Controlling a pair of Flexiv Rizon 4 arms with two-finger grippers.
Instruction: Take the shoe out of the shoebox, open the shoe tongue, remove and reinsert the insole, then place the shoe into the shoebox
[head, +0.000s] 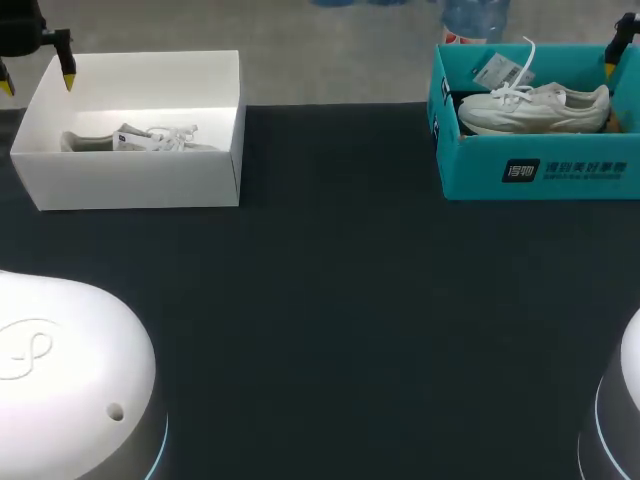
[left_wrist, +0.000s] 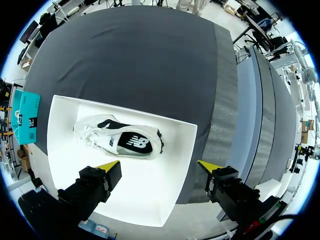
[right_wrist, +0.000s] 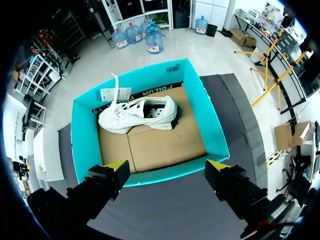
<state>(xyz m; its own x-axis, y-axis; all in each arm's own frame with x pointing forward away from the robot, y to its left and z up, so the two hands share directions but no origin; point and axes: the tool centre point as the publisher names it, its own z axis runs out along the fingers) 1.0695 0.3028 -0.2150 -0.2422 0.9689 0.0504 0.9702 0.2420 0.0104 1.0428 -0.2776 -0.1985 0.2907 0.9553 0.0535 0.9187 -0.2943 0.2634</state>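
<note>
In the upper left of the head view, the left end effector (head: 37, 80) hangs over the far left corner of the white shoebox (head: 140, 175). Its 2 fingers are spread wide and grip nothing. A white shoe with black panels (left_wrist: 120, 140) lies inside on the box floor, ahead of those fingers in the left wrist view. Bare dark desk (head: 330, 300) separates this box from the teal shoebox (head: 540, 170) at the upper right. There, a second white shoe (head: 535, 108) sits upright on brown cardboard, with a paper tag (head: 493, 70) beside it. The right end effector (right_wrist: 167, 166) hangs above that box's wall, fingers spread and empty.
</note>
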